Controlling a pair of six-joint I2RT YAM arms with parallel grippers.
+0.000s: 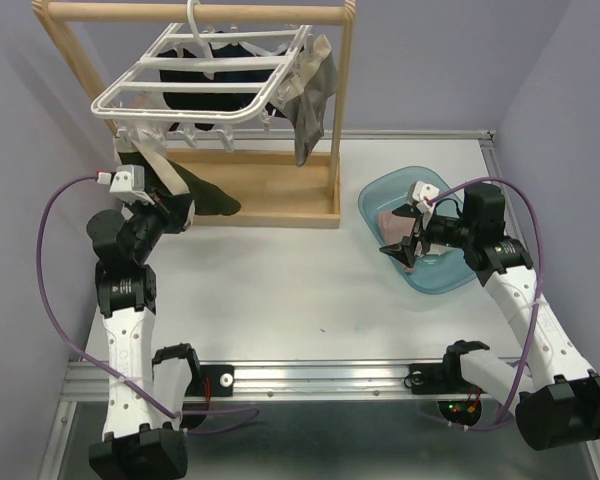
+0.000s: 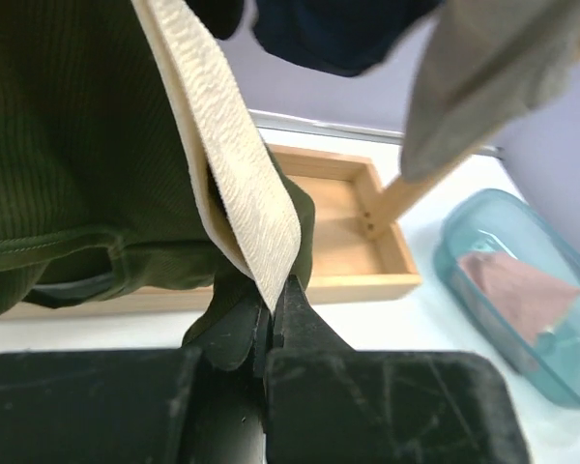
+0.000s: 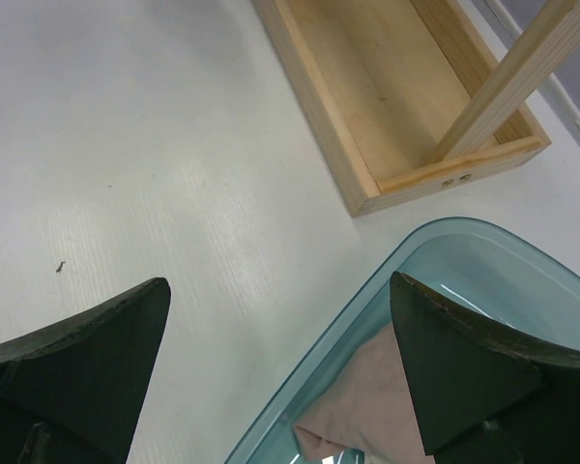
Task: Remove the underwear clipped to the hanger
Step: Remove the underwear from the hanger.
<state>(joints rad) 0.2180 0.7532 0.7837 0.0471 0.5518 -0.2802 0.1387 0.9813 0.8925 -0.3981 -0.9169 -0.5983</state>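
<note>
The left hand [image 2: 271,307] is pinched shut on the lower end of the cream underwear [image 2: 237,184], with the dark olive underwear [image 2: 68,145] bunched round its fingers. Both hang from the near left corner of the hanger [image 1: 195,75], close to the left wall. Black underwear [image 1: 205,95] and grey underwear [image 1: 315,100] also hang from the hanger, above the wooden stand [image 1: 270,195]. The right hand [image 3: 278,285] stands wide over the left rim of the teal tub [image 1: 380,195], which holds a pink-mauve garment [image 3: 367,406]. A broad bare stretch of table [image 1: 280,290] lies between stand, tub and arm bases.
</note>
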